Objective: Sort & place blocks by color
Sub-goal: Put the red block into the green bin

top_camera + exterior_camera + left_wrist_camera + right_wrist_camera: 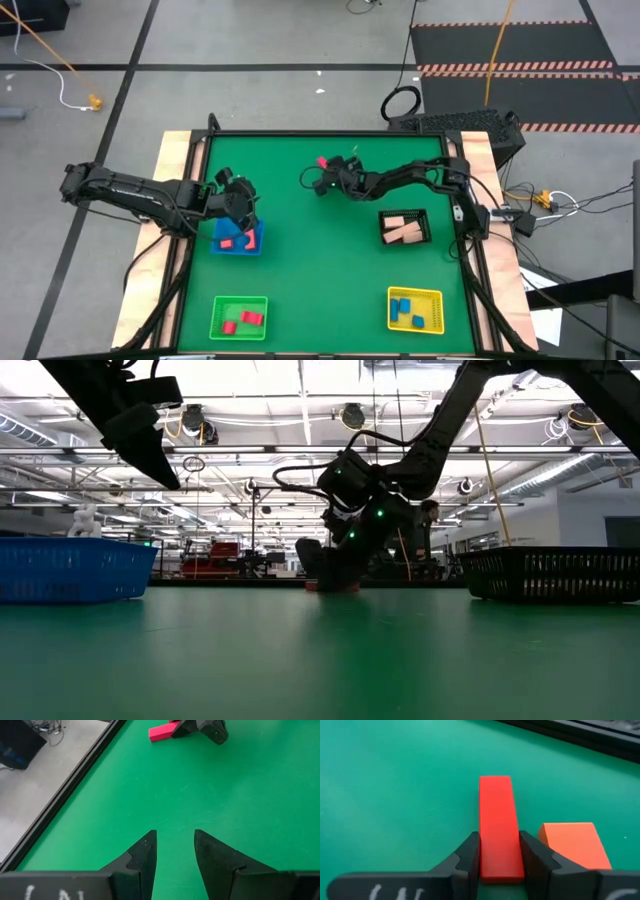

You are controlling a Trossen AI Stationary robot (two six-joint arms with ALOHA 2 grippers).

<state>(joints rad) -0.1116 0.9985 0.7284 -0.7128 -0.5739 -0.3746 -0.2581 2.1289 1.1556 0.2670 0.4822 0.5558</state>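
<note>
Blocks are mostly being shown sorted in trays; a red bar is being clamped by the right gripper, an orange block being left beside; left gripper released.

— What is between the right gripper jaws?
— A red bar fills the gap, touching both fingers. Just beside one finger lies an orange block; the other side is bare green mat.
— And the left gripper?
— Nothing between its parted fingers, and open mat ahead, up to the right gripper and its bar far in front.
</note>
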